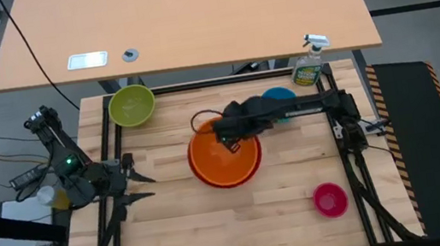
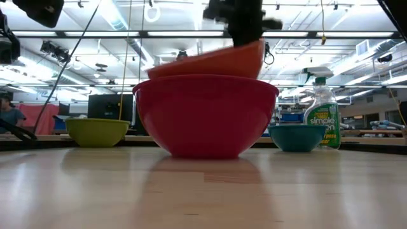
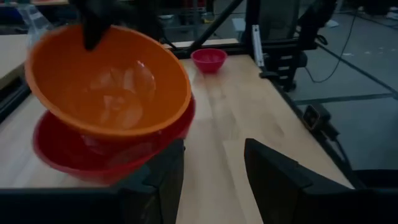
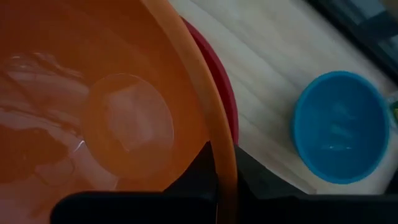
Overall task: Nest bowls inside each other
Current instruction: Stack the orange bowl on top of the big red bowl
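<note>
The orange bowl hangs tilted over the larger red bowl, which stands on its base at the table's middle. My right gripper reaches in from the right and is shut on the orange bowl's rim. The yellow-green bowl stands at the far left, the blue bowl at the far right, and the small pink bowl at the near right. At the table's left edge my left gripper waits open and level, pointing at the two stacked bowls, with nothing between its fingers. My right gripper pinches the orange bowl's rim on its far right side, one finger inside the bowl and one outside. The fingers come steeply from above. The bowl hangs tilted, held side highest, its underside sunk behind the red bowl's rim.
A green spray bottle stands at the far right corner beside the blue bowl. A black frame runs along the table's edges. Bare wood lies along the near side, left of the pink bowl.
</note>
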